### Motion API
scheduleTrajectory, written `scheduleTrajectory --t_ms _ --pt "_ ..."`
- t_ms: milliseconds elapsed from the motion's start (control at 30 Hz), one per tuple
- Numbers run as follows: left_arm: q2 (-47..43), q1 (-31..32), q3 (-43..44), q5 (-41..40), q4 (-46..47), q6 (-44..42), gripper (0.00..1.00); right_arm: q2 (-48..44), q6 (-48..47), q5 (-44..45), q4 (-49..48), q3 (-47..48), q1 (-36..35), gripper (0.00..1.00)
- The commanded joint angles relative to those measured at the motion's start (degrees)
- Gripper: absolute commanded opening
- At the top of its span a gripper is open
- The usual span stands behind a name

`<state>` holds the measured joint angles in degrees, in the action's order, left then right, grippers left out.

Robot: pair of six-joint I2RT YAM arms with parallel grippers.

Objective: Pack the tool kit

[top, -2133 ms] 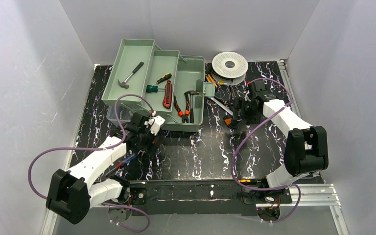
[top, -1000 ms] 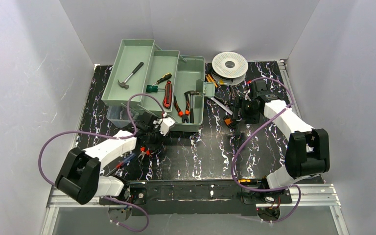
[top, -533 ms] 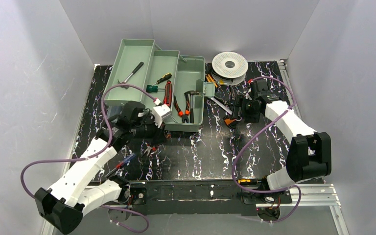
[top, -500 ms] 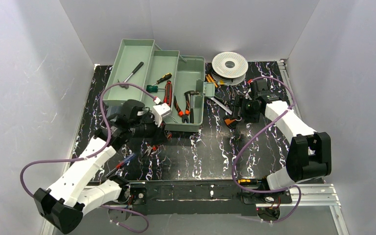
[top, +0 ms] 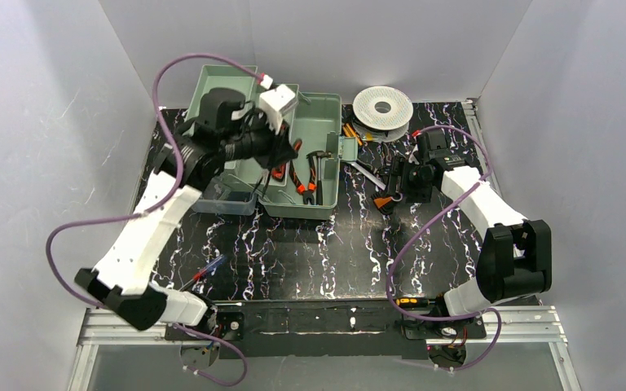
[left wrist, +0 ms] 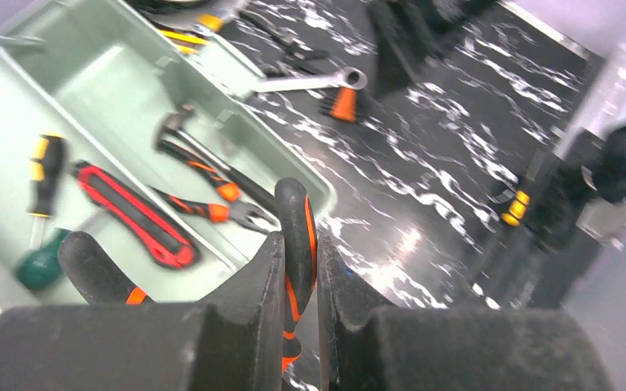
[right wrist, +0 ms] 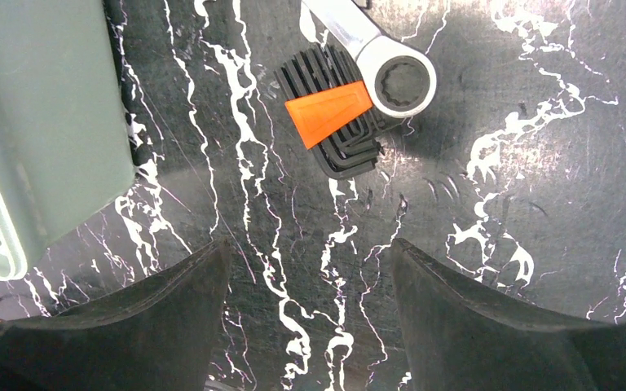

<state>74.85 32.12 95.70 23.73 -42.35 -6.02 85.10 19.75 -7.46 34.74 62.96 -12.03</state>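
Observation:
The tool kit's green toolbox (top: 326, 114) stands open at the back, trays fanned out to the left. My left gripper (left wrist: 297, 244) hangs above its trays, shut on one handle of black-and-orange pliers (left wrist: 296, 220). Below it in the box lie a red knife (left wrist: 130, 216), a small hammer (left wrist: 187, 147), orange-handled pliers (left wrist: 212, 210) and a black-and-yellow screwdriver (left wrist: 45, 175). My right gripper (right wrist: 310, 248) stands open just over the table, right of the box, with nothing between its fingers. A hex-key set with an orange tag (right wrist: 334, 122) and a ring wrench (right wrist: 391, 73) lie just ahead of it.
A white perforated spool (top: 382, 104) sits at the back right. Yellow-handled tools (top: 350, 130) lie between it and the box. A red-and-blue screwdriver (top: 208, 269) lies near the left arm's base. The clear lid (top: 224, 199) juts out in front of the trays.
My left arm has risen from the table in front of the box and swung back over the trays, carrying the pliers. The right arm has barely moved.

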Motion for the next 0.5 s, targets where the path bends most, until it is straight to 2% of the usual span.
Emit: scheduleTrajectory --t_ms 0,167,300,467 --pt "7.5 -1.6 9.9 -13.2 -0.5 -3.2 0.0 0.4 -0.1 0.0 1.5 3.8 -0.2 0.79" --pt "12.8 -6.8 15.5 -20.9 3.9 -3.5 0.0 0.5 -0.2 -0.2 1.8 3.4 -0.2 0.79" --pt "15.4 -9.4 16.6 -27.9 4.6 -6.3 0.0 0.3 -0.4 -0.3 1.8 3.4 -0.2 0.79" --pt "17.7 -14.3 15.6 -27.8 5.9 -2.4 0.0 1.3 -1.5 1.5 2.2 5.1 -0.1 0.79"
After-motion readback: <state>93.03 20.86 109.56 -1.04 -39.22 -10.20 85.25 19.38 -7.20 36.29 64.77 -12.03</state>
